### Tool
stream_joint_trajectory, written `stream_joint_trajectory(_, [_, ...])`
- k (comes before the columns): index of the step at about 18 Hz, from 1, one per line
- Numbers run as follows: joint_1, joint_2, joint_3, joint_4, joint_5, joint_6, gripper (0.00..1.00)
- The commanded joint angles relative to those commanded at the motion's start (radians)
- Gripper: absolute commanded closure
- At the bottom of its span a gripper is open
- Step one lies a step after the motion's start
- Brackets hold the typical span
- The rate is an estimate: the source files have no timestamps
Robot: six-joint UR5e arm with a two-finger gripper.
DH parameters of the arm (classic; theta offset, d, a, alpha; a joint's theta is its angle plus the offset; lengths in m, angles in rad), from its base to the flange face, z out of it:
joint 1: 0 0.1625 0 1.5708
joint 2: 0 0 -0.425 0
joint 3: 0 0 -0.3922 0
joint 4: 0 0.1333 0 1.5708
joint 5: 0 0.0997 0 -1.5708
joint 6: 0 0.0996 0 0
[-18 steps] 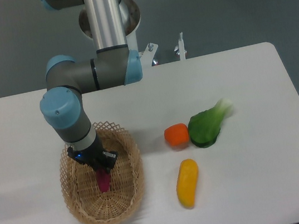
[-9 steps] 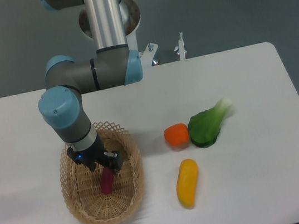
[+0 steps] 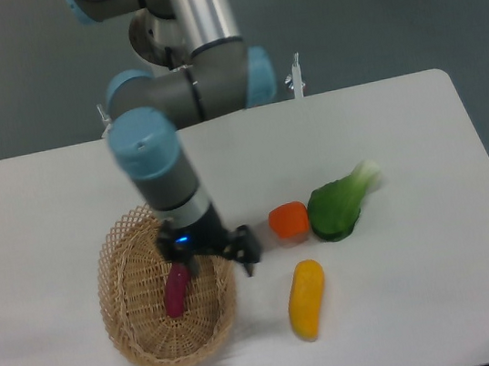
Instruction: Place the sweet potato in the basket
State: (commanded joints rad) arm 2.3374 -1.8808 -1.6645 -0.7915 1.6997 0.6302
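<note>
We note the sweet potato (image 3: pixel 176 291) lying inside the basket (image 3: pixel 129 334) on the surface (image 3: pixel 428 303). The hand (image 3: pixel 219 259), fingers spread and empty (nothing between them), hangs over the basket's right rim, up-right of the potato.

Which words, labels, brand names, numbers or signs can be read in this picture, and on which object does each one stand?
None: no readable text shows anywhere.
The arm has plain grey and blue covers with no legible marking.
A small blue light glows near the gripper; it is not a sign.
The basket, sweet potato, the yellow, orange and green vegetables and the table carry no labels.
</note>
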Motion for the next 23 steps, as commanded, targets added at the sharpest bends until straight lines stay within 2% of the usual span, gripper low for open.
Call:
stream_joint_trajectory(2, [0.06,0.008,0.018,-0.011,-0.002,0.072,0.0])
stream_joint_trajectory(6, [0.169,0.038,0.009,-0.017,-0.011,0.346,0.0])
stream_joint_trajectory(9, [0.236,0.078,0.023,-0.09,-0.083,0.449,0.0])
stream_joint_trajectory(12, [0.278,0.126,0.017,-0.133,-0.084,0.563,0.0])
stream_joint_trajectory(15, [0.325,0.166,0.02,-0.208,-0.083,0.704,0.0])
stream_joint_trajectory(18, [0.355,0.192,0.017,-0.253,-0.086,0.766,0.0])
stream_joint_trajectory(23, [0.361,0.198,0.012,-0.258,-0.087,0.773,0.0])
